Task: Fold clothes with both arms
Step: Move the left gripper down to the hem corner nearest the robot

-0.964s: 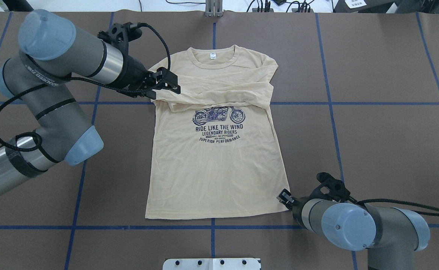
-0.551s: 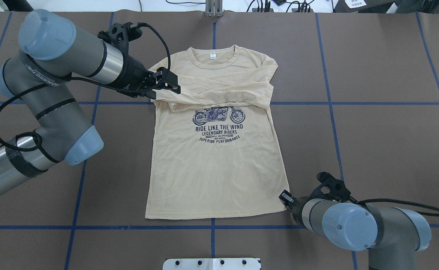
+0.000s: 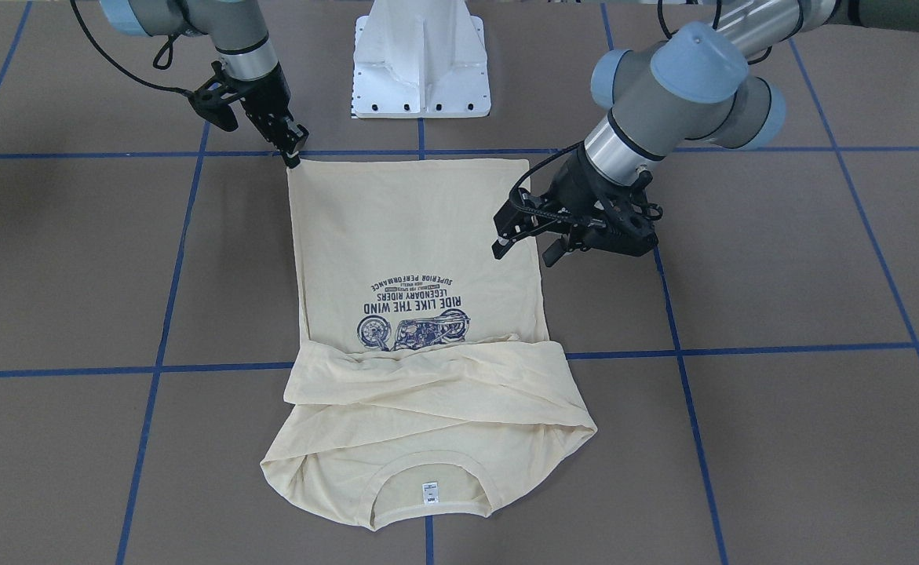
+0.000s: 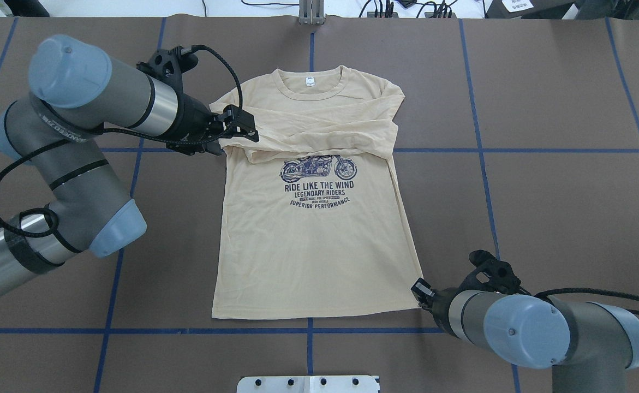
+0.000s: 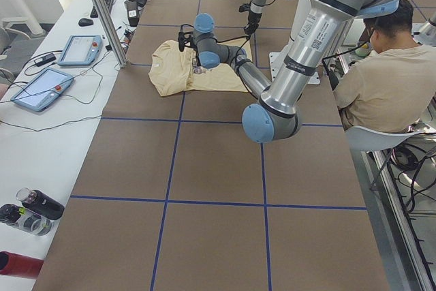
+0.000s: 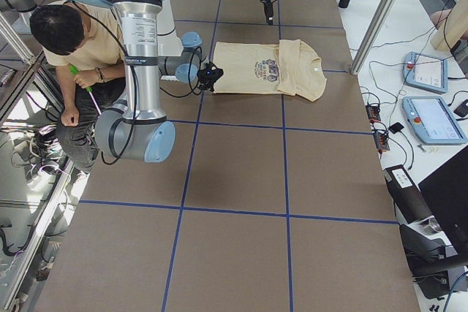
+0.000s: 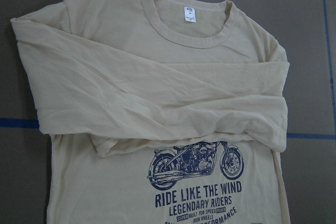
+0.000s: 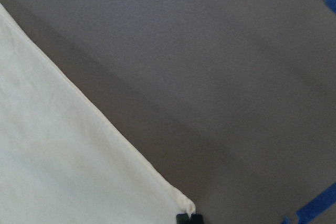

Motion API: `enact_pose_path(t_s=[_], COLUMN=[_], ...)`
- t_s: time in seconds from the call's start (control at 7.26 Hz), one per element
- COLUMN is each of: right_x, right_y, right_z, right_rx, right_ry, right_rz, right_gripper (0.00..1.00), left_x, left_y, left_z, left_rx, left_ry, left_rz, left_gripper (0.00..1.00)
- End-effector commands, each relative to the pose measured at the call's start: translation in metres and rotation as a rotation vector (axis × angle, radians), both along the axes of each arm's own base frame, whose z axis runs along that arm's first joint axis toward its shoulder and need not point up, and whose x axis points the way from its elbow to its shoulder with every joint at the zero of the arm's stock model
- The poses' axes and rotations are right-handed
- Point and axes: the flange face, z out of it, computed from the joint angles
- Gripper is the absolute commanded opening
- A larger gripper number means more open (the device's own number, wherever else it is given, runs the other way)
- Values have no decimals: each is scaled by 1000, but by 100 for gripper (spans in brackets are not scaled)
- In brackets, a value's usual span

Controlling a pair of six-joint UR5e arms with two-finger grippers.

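The shirt (image 4: 314, 245) lay flat on the table (image 4: 559, 207), print up, sleeves crossed over the chest, collar away from the robot. The right gripper (image 3: 293, 159) pinched the hem corner on its side. The left gripper (image 3: 523, 253) hovered over the shirt's left edge, fingers spread, grasping nothing.

Surface: we see a brown matte-covered table (image 4: 559, 218) ruled by blue tape grid lines (image 4: 543, 150) | On it: we note a pale cream-yellow long-sleeved knit shirt (image 4: 314, 251) lying flat, print up, sleeves crossed over the chest, collar away from the white pedestal base (image 3: 421, 63).
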Motion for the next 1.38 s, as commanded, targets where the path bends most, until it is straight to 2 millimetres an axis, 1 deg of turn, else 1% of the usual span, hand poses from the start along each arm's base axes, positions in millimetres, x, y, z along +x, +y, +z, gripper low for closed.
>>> enact_pose_path(t_s=[0.0, 0.14, 0.28, 0.41, 0.55, 0.69, 0.83, 1.1, 1.24], right_x=[3, 2, 2, 1, 2, 3, 3, 3, 3], right_y=[5, 9, 11, 12, 12, 13, 13, 13, 13], right_z=[-3, -3, -4, -4, -5, -7, -7, -5, -6], right_rx=[-3, -4, -15, -15, -14, -15, -22, -22, -23], right_ry=[-5, -6, -10, -10, -13, -14, -16, -13, -14], right_rz=[-13, -23, -37, -41, -40, -42, -49, -49, -48], right_gripper=[0, 0, 0, 0, 0, 0, 0, 0, 0], left_x=[12, 11, 8, 24, 40, 44, 50, 63, 70], left_y=[79, 128, 169, 197, 217, 220, 220, 225, 228], left_z=[30, 47, 70, 83, 88, 91, 96, 105, 104], left_rx=[-134, -167, -180, -228, -243, -245, -249, -255, -254], left_ry=[4, -7, -43, -67, -79, -87, -99, -120, -121], left_rz=[-21, -6, 27, 35, 46, 53, 56, 66, 77], left_gripper=[100, 100, 99, 95, 89, 84, 82, 75, 74])
